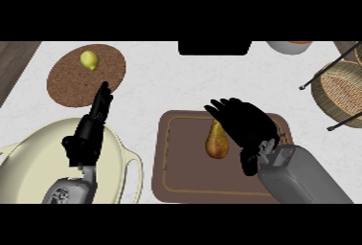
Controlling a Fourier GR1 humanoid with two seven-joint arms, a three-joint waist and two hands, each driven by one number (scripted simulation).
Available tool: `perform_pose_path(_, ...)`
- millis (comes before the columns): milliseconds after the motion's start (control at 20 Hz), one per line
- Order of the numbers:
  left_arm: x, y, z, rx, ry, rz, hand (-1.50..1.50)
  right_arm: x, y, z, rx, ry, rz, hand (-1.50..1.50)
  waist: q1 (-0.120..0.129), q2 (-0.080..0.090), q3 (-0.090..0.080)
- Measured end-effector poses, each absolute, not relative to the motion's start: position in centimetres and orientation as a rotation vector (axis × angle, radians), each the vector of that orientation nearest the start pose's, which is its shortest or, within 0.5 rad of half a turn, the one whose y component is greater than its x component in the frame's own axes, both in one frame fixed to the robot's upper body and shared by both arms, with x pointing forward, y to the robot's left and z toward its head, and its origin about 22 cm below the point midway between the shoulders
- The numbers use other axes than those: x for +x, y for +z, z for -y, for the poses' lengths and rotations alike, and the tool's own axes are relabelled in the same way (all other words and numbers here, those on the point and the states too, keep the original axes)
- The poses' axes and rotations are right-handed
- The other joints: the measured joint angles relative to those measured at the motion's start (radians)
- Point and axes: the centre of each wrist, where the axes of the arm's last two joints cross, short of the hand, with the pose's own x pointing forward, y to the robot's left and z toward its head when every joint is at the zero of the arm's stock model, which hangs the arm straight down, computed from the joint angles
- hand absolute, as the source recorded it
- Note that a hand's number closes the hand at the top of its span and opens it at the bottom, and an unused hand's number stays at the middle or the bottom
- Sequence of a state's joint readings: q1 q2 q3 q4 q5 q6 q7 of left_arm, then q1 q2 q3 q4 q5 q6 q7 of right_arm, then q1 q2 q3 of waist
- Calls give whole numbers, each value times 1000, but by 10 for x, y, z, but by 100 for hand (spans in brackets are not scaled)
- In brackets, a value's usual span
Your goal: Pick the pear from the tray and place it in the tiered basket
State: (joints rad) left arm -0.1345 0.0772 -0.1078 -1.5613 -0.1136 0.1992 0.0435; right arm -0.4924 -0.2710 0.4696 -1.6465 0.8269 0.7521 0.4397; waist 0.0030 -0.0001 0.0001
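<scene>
A brownish-yellow pear (216, 142) lies on the brown tray (185, 162) in the middle of the counter. My right hand (246, 125) hovers just right of the pear, fingers spread and relaxed over the tray, partly covering the pear's top; it holds nothing. The woven tiered basket (341, 92) with black wire legs stands at the right edge. At the lower left, my left hand (93, 125) rests with fingers straight and pointing up, above a cream pot.
A cream-coloured pot (35, 158) with handles fills the lower left. A round cork mat (78, 79) at the upper left carries a small lemon (89, 60). A dark object (214, 47) and a bowl (290, 46) sit at the back edge.
</scene>
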Motion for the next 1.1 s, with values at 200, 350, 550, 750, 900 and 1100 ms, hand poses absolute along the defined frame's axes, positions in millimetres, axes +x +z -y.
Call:
perform_pose_path(200,273,33,-206,189,-106,1663,0,293,117,122,-648,1715,1065,-150,0,0,0)
perform_pose_path(350,268,32,-203,192,-107,1659,0,296,108,118,-644,1720,1047,-150,1,0,0)
perform_pose_path(550,270,31,-198,191,-116,1662,0,300,101,110,-647,1728,1034,-150,0,0,0)
perform_pose_path(750,275,29,-199,194,-113,1664,0,300,90,112,-642,1730,1026,-150,-1,0,0)
perform_pose_path(900,276,32,-199,197,-109,1660,0,300,84,113,-642,1722,1022,-150,-1,0,0)
perform_pose_path(1100,271,34,-196,190,-109,1667,0,311,76,117,-638,1715,1018,-150,1,0,0)
